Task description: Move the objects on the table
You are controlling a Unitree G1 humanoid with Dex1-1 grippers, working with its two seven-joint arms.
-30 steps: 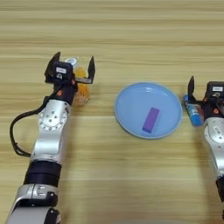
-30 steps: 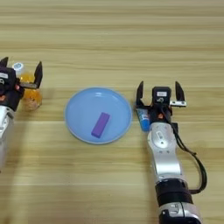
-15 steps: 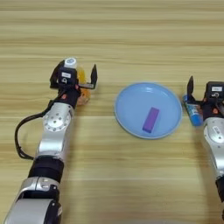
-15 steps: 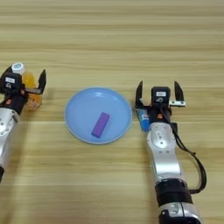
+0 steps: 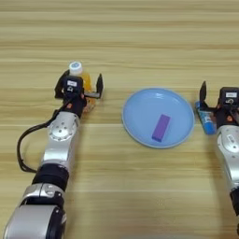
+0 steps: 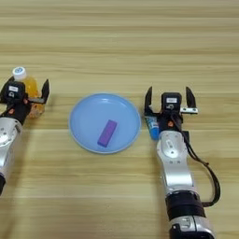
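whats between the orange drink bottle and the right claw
The blue plate with the purple block on it lies between the bottle and right claw, plainest in the right eye view.

The left gripper (image 5: 78, 86) stands in front of the orange drink bottle (image 5: 83, 80), hiding most of its body so only the white cap (image 5: 75, 67) and an orange strip show, and whether the fingers touch it cannot be told. A small blue object (image 6: 152, 127) by the right gripper (image 6: 169, 99) is half covered by the wrist, but looks like a tube. Both arms run off the bottom edge
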